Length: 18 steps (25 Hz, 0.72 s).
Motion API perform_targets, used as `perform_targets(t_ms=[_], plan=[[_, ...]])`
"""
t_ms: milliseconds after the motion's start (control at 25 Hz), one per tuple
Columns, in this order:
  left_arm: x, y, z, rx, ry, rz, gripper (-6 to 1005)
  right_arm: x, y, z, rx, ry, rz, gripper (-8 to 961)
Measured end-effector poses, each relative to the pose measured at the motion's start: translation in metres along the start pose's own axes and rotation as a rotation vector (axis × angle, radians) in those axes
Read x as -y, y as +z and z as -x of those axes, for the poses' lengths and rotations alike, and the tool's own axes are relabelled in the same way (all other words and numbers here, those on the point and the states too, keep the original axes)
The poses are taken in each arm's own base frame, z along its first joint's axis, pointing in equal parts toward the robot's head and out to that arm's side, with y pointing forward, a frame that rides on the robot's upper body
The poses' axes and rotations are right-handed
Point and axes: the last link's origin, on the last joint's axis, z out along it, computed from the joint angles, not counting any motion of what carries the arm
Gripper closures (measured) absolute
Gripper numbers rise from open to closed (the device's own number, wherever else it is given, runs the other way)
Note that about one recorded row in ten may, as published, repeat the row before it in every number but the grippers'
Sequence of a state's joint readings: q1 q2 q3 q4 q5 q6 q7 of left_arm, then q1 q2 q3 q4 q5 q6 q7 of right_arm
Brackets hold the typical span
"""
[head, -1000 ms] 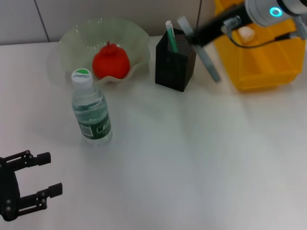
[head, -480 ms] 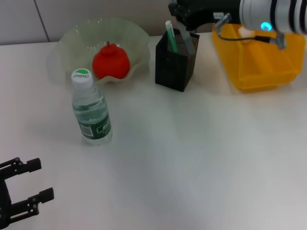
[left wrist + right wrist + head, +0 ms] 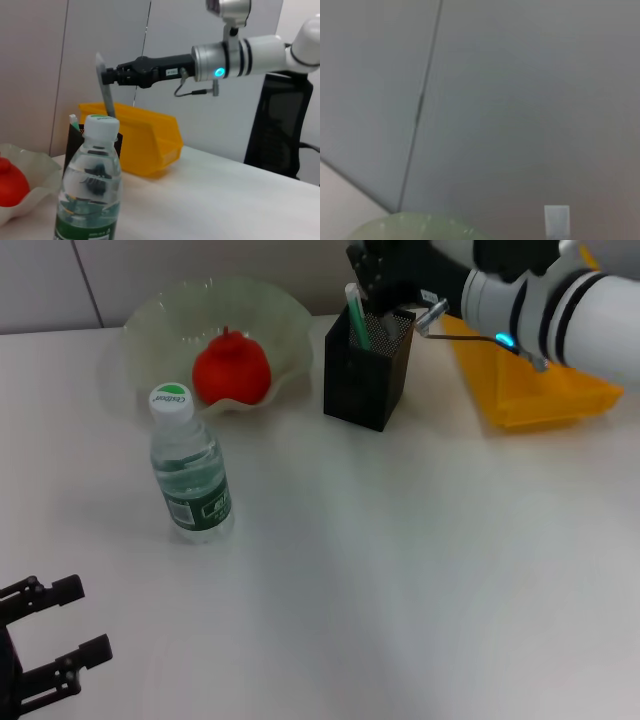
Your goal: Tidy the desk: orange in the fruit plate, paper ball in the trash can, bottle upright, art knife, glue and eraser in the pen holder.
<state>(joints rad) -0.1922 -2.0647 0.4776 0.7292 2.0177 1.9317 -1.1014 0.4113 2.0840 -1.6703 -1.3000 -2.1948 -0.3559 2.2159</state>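
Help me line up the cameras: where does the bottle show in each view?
Head view: the bottle stands upright, left of centre, in front of the fruit plate.
Left wrist view: it fills the lower left, close up.
Right wrist view: not in it.
Shared landmark: the pen holder, behind the bottle.

The head camera looks down on the white counter point(image 3: 400, 570); the left wrist camera, low and level, shares the clear green-labelled plastic bottle point(image 3: 190, 465) point(image 3: 90, 185).
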Motion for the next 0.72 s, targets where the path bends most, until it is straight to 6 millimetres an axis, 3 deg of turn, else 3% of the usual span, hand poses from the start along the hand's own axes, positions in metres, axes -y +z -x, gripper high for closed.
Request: perform_targets(t_ms=[320,720], plan=[[-0.001,0.002,0.001,-0.013,-0.015,0.005,277,-0.004,0.016,-0.010,0.008,0.042,-0.038,820],[-0.001,0.005,0.000,-0.027,-0.022,0.008,276,-0.008,0.024,-0.020,-0.025,0.113,-0.015,726]])
